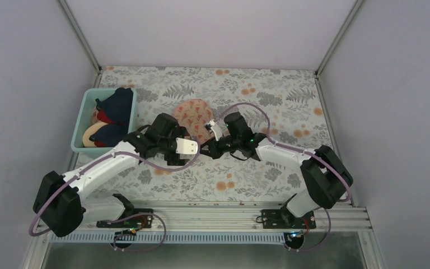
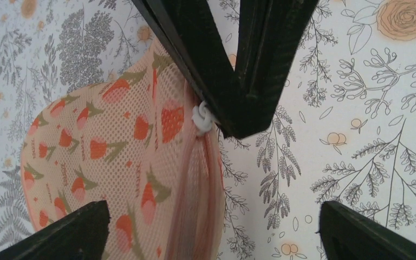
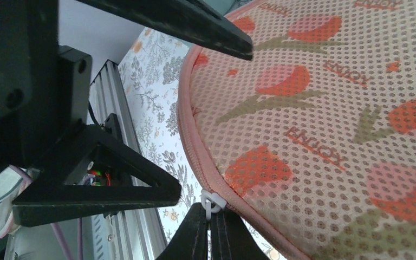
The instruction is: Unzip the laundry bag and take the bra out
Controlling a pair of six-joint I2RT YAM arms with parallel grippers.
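Left claw (image 2: 215, 210): jaws wide, gripping nothing, above the near edge of the flat oval peach-pink mesh laundry bag printed with orange-red flowers (image 2: 103, 157). Right claw (image 3: 210, 218): pinched closed on the small white plastic zipper pull (image 3: 212, 201) at the bag's rim, just ahead of the left claw. Bag is held up by its near edge over the floral-patterned desk (image 1: 269, 168), mostly beyond both claws. Teal plastic bin (image 1: 85, 121) sits left of the left claw.
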